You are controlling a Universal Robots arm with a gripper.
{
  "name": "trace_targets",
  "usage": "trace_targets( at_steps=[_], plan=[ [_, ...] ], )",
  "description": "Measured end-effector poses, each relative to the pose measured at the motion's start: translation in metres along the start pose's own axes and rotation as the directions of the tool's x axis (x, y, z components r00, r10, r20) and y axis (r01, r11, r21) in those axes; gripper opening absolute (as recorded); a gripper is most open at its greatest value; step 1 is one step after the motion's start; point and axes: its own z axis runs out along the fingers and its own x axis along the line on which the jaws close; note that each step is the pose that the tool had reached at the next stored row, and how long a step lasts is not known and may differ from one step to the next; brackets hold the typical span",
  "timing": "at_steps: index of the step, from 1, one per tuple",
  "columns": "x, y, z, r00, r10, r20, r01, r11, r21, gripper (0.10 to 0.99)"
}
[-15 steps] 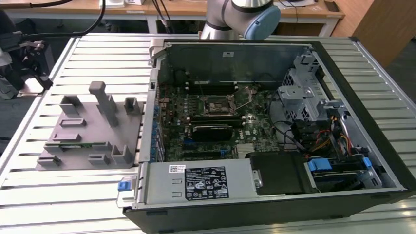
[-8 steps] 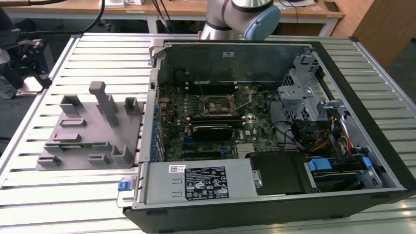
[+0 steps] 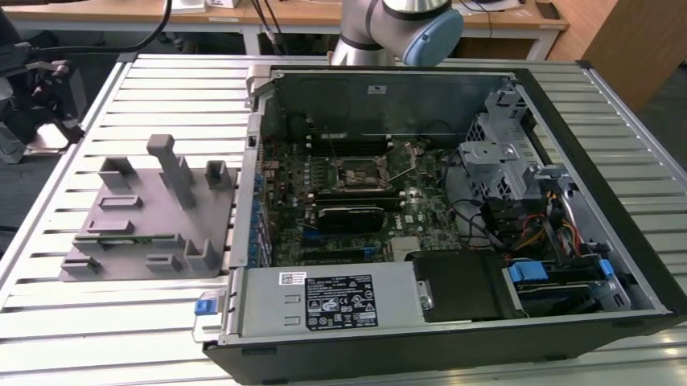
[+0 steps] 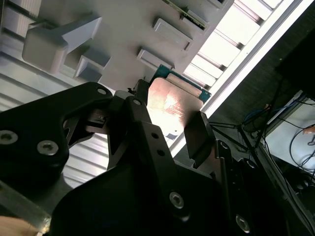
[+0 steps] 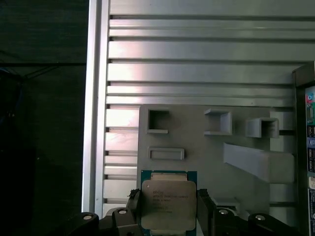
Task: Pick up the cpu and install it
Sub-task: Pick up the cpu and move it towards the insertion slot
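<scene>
**Desk:** What is the chip in the frame?

**Photographer:** The cpu (image 5: pixel 169 204) — a flat square with a matt, silvery metal top, rounded corners and faint dark print. A thin teal-green board edge shows around the metal. In the second wrist view the top catches a warm glare.

**Desk:** Where is it?

**Photographer:** It sits between the black fingers (image 5: pixel 204 209) of the gripper (image 5: pixel 168 200). They press on two opposite edges and hold it clear above a grey fixture plate (image 5: pixel 206 147), near one edge of the plate.

**Desk:** And the plate itself?

**Photographer:** It is smooth matt grey plastic with raised rectangular frames, open-sided pockets and one long wedge-shaped block. It lies on a table (image 5: pixel 197 73) of ribbed aluminium slats that shine in bands.

**Desk:** The wider scene?

**Photographer:** In the exterior view the plate lies just beside an open black computer case (image 3: pixel 633 265), on the exterior view's left of it. Inside the case is a green motherboard (image 3: pixel 285 173) carrying a dark square socket (image 3: pixel 359 173) in a metal frame. Bundled cables and blue plastic clips sit toward the exterior view's right. The arm (image 3: pixel 371 36) — a silvery tube with a pale blue joint cap — rises beyond the case's far wall.
</scene>
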Motion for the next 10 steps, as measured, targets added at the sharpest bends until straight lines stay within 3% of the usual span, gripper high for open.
trace_targets(
  at_steps=[10],
  plan=[
    [0.0002,0.0009,-0.0142,1.0000,0.000,0.0000,0.000,1.0000,0.000,0.541]
  ],
)
